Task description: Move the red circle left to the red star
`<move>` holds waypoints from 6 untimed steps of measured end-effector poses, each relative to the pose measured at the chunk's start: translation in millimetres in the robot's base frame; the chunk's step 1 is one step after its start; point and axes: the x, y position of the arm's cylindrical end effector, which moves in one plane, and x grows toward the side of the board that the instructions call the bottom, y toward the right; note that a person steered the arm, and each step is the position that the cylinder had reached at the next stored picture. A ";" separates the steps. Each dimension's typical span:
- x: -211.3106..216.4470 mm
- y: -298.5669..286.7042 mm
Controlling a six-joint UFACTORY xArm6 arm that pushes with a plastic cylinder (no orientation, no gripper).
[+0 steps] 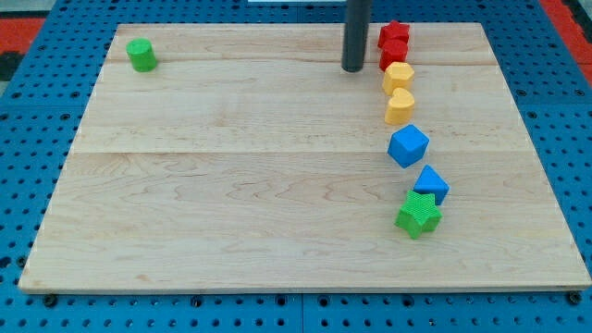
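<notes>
Sitting alone near the top-left corner of the wooden counter (231,231), a green cylinder (141,55) lies well apart from my tip (353,68), far off to its left at about the same height in the view. My tip, the lower end of the dark rod, rests on the counter near the view's top edge, right of centre. The arm ends in this rod and shows no claw, so whether spread or pressed together cannot be told.

Just to the right of my tip, close but with a sliver of bare wood between, two red blocks stand pressed together. The upper one, pointed in outline, reads as the red star (394,34). The one directly below it, level with my tip, reads as the red circle (391,57).

Below and right of my tip, the column runs on toward the view's bottom. A yellow block (398,77) touches the red circle, and a second yellow block (400,107) touches the first. Further down are a blue block (408,146) and a smaller blue block (431,183), then a green star (418,215) touching the latter, the farthest from my tip
</notes>
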 end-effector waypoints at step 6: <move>-50.7 -24.3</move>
